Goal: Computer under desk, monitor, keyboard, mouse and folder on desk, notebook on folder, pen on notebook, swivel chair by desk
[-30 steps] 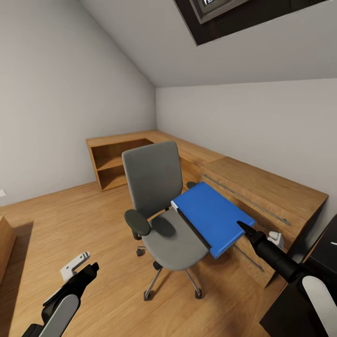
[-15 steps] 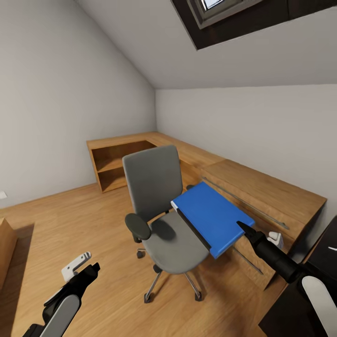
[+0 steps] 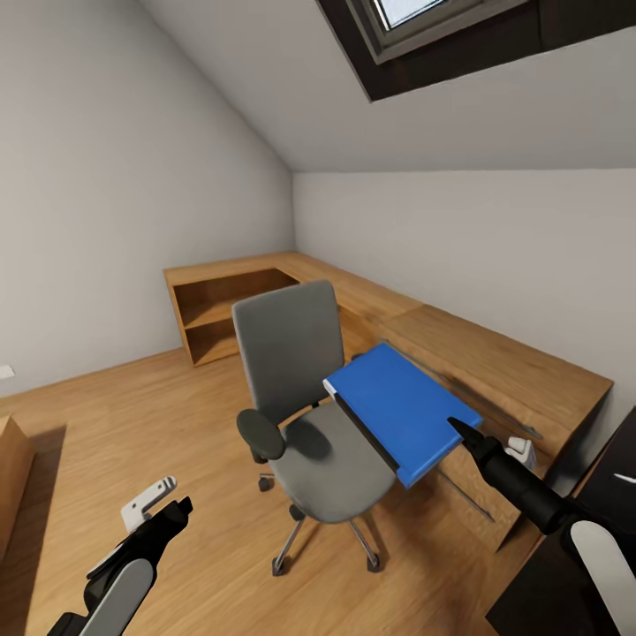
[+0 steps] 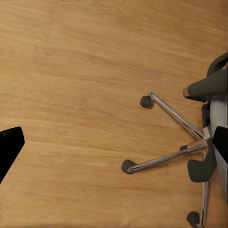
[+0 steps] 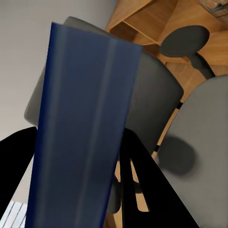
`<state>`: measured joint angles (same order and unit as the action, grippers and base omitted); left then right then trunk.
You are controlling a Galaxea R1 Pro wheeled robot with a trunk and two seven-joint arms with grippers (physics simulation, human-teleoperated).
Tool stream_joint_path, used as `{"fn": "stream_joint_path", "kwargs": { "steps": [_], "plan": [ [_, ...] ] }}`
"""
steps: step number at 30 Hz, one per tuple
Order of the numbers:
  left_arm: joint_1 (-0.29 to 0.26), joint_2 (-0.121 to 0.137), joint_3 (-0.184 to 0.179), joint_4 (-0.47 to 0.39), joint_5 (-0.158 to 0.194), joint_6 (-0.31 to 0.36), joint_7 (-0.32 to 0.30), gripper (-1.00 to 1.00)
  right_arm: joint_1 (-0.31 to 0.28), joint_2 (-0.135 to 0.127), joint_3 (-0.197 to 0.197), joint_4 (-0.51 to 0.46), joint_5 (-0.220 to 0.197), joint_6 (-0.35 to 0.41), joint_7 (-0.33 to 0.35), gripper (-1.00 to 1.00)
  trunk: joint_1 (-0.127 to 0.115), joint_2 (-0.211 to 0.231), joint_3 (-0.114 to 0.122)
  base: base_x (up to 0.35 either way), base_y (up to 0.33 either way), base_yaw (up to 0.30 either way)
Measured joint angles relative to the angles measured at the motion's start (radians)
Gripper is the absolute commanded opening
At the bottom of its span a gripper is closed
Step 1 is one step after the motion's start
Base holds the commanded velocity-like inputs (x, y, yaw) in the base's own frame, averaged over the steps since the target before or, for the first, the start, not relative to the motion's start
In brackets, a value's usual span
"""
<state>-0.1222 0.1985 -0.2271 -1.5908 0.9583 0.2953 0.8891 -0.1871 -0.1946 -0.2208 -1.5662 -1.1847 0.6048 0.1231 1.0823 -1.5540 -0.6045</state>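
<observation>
My right end effector [image 3: 461, 432] is pinching the flat bright-blue folder [image 3: 400, 408], held just above the grey padded swivel chair [image 3: 314, 415] — next, I judge, carrying it to the glossy black desk [image 3: 609, 495] beside me.

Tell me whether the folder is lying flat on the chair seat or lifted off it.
Lifted and tilted: the folder hangs above the swivel chair seat, its near edge between the right gripper's fingers.

Head cam high, facing room corner, wrist cams close, all share swivel chair [image 3: 305, 397] (L cam sees base).
</observation>
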Motion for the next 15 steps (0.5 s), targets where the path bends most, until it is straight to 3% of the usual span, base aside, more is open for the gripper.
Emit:
{"fn": "stream_joint_path", "kwargs": {
  "steps": [15],
  "plan": [
    [0.000,0.000,-0.003,-0.001,0.000,0.000,0.000,1.00,0.000,0.001,0.000,0.002,0.000,-0.001,0.000,-1.00,-0.058,0.105,0.047,0.000,0.000,0.000]
  ]
}}
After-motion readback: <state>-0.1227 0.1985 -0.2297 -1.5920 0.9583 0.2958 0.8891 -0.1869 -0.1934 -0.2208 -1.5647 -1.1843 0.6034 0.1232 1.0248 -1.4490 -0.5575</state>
